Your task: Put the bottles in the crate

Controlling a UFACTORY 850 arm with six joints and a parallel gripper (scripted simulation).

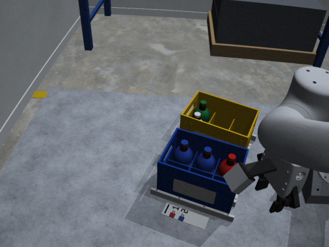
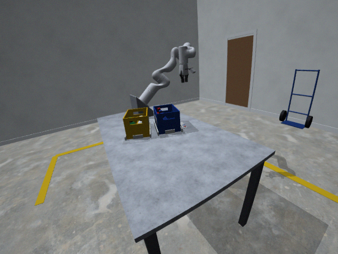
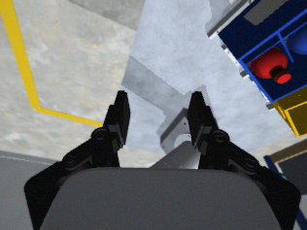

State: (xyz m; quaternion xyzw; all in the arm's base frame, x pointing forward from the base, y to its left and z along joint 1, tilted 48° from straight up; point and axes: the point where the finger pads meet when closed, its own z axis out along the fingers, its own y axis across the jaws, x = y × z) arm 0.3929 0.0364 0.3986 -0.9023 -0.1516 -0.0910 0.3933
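Note:
The blue crate (image 1: 200, 169) holds two blue-label bottles (image 1: 183, 153) (image 1: 206, 160) and one red-label bottle (image 1: 228, 164), all upright. The yellow crate (image 1: 220, 118) behind it holds a green-label bottle (image 1: 203, 110) and a white-capped bottle (image 1: 197, 114) in its left cell. The pick list (image 1: 184, 215) lies in front of the blue crate, with a red square marked 1 and a blue square marked 2. My gripper (image 3: 158, 102) is open and empty, high above the table to the right of the blue crate; it also shows in the exterior view (image 2: 184, 78). The red bottle shows in the wrist view (image 3: 271, 64).
The arm's base and large grey links (image 1: 295, 133) stand right of the crates. Grey rails (image 1: 191, 203) border the blue crate. A dark box on a wooden pallet (image 1: 262, 29) and blue rack legs (image 1: 86, 24) stand on the floor beyond the table.

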